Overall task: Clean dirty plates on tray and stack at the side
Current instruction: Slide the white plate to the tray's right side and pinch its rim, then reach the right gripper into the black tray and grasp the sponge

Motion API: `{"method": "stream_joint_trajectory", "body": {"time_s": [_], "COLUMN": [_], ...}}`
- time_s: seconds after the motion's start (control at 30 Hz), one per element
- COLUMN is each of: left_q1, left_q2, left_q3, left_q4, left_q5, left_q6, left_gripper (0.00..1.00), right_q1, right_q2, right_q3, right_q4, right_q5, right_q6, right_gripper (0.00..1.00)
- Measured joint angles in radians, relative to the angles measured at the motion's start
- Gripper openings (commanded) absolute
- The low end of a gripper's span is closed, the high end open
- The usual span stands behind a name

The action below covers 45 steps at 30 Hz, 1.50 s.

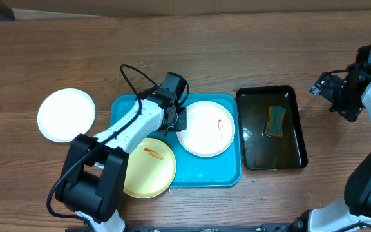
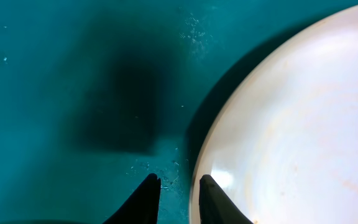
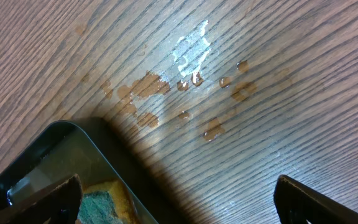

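The jaws of the left gripper [image 2: 178, 186] are standing close together. One finger is over the blue tray [image 1: 205, 170] and one is over the rim of the smeared white plate [image 1: 206, 129]. They are not pinching it. They are probably going for the rim because a flat plate gives nothing else to grab.

Far left, a clean white plate [image 1: 66, 115] is lying on the wooden table [image 1: 237, 51] at the tray's 9 o'clock, likely starting the stack. The yellow plate [image 1: 148, 166], with its orange smear, is sitting at the tray's 7 o'clock, hanging over the rim. At 3 o'clock, the sponge [image 1: 275, 121] is lying in the black tray [image 1: 256, 149], handy for wiping. The right gripper [image 3: 179, 202] is hovering at that tray's 1 o'clock, jaws wide, holding nothing.
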Motion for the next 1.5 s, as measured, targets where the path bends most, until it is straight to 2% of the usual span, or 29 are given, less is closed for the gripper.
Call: {"method": "stream_joint_trajectory", "body": {"time_s": [0.23,0.4,0.57,0.63,0.8,0.97,1.1,1.23,1.5], "left_q1": [0.0,0.0,0.0,0.0,0.0,0.0,0.0,0.0,0.0], "left_q2": [0.0,0.0,0.0,0.0,0.0,0.0,0.0,0.0,0.0], "left_q3": [-0.003,-0.035,-0.049,-0.049,-0.049,-0.049,-0.049,-0.049,-0.049], "left_q4": [0.006,0.042,0.048,0.05,0.05,0.05,0.052,0.053,0.053], "left_q5": [-0.016,-0.016,-0.016,-0.016,-0.016,-0.016,-0.016,-0.016,-0.016], "left_q6": [0.0,0.0,0.001,0.003,0.001,0.001,0.001,0.001,0.0], "left_gripper": [0.24,0.19,0.05,0.04,0.04,0.04,0.05,0.06,0.09], "right_q1": [0.0,0.0,0.0,0.0,0.0,0.008,0.07,0.184,0.355], "right_q2": [0.0,0.0,0.0,0.0,0.0,0.0,0.0,0.0,0.0], "right_q3": [0.0,0.0,0.0,0.0,0.0,0.0,0.0,0.0,-0.087], "right_q4": [0.0,0.0,0.005,0.034,-0.003,-0.081,-0.166,-0.224,-0.17], "right_q5": [0.0,0.0,0.0,-0.003,-0.116,-0.293,-0.319,-0.232,-0.037], "right_q6": [0.0,0.0,0.0,0.0,0.0,-0.021,-0.065,-0.082,-0.029], "right_gripper": [1.0,1.0,1.0,1.0,0.99,0.89,0.83,0.79,0.8]}}
